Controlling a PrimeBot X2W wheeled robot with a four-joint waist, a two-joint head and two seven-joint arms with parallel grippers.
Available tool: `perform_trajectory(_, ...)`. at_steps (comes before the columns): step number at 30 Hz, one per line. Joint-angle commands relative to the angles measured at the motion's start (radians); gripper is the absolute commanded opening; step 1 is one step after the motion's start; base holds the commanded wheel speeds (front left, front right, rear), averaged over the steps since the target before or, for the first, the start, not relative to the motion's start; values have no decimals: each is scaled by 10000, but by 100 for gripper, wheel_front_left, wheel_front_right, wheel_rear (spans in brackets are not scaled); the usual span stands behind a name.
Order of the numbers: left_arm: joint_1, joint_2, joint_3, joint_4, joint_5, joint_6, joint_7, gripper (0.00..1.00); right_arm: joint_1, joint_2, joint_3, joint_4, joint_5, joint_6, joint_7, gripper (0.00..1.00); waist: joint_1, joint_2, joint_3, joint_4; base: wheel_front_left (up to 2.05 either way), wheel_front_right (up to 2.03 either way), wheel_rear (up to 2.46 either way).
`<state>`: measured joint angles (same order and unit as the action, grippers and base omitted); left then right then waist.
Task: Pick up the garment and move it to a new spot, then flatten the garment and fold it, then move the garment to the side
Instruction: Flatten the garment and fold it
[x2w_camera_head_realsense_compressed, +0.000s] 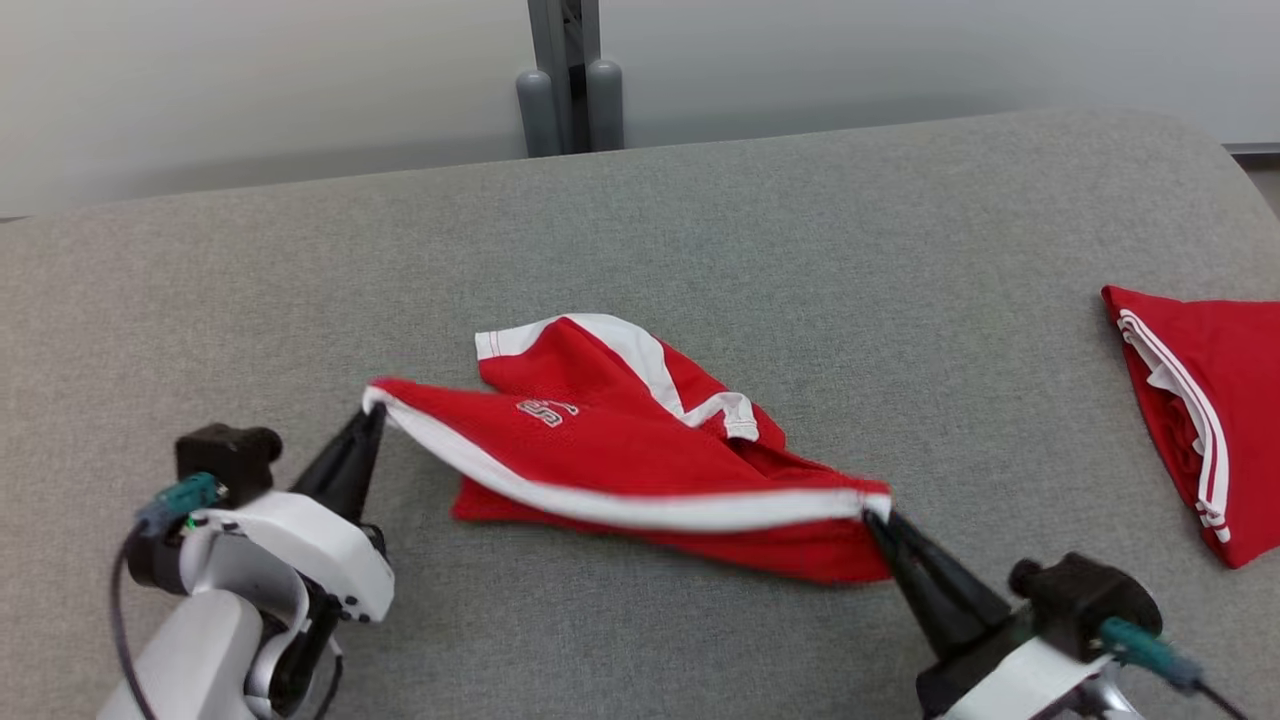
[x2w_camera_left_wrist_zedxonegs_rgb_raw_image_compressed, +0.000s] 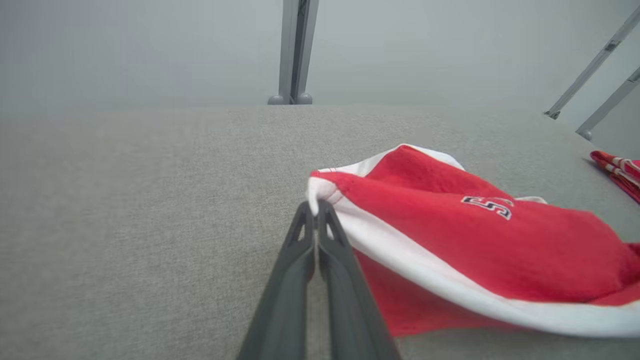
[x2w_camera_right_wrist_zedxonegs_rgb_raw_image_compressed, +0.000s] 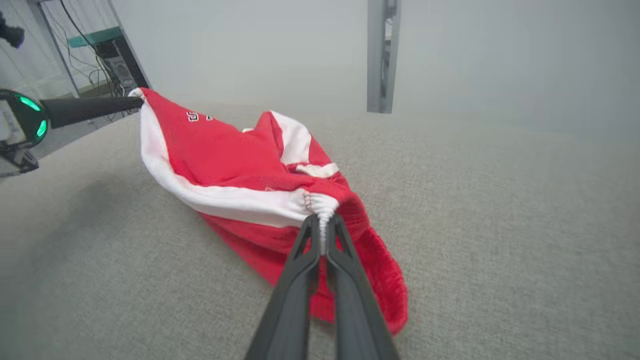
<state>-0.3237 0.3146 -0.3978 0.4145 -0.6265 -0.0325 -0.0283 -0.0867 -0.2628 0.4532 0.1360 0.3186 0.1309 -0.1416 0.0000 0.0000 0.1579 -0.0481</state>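
Observation:
A red garment (x2w_camera_head_realsense_compressed: 620, 450) with white trim and a small number print hangs between my two grippers, just above the grey table (x2w_camera_head_realsense_compressed: 700, 230). My left gripper (x2w_camera_head_realsense_compressed: 372, 412) is shut on the white band at its left corner (x2w_camera_left_wrist_zedxonegs_rgb_raw_image_compressed: 316, 202). At the opposite end my right gripper (x2w_camera_head_realsense_compressed: 876, 516) is shut on the band's gathered corner (x2w_camera_right_wrist_zedxonegs_rgb_raw_image_compressed: 322, 216). The white band (x2w_camera_head_realsense_compressed: 640, 508) sags in a curve between both grips. The rest of the cloth (x2w_camera_right_wrist_zedxonegs_rgb_raw_image_compressed: 240, 160) sags crumpled beneath and behind, touching the table.
A second red garment (x2w_camera_head_realsense_compressed: 1200, 400) with white stripes lies folded at the table's right edge. A grey post (x2w_camera_head_realsense_compressed: 570, 80) stands behind the table's far edge. Open grey table surface lies at the left and far side.

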Motion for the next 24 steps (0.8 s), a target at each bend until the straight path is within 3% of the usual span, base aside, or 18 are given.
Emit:
perform_trajectory(1,92,196,236,-725,-20,233,-197,0,152,59,-299,-559,564,-1,-391,0,0,0,-80,46,0,0,0)
perform_trajectory(8,358,465,869,-3194,-36,988,-409,0,-13,61,-926,-2400,2221,0,-1010,0,0,0,-321,121,0,0,0)
perform_trajectory(12,461,554,1390,-4909,100,1626,-687,0,-324,-225,-1260,-3426,2731,0,-1188,0,0,0,-514,125,0,0,0)
perform_trajectory(18,521,559,1858,-7373,653,2458,-1160,0,-493,-36,-2149,-4599,3351,0,-1257,0,0,0,-785,219,0,0,0)
perform_trajectory(24,235,493,1874,-9149,1145,2824,-1410,0,-559,253,-2982,-5296,4010,-1,-1194,0,0,0,-938,281,0,0,0)
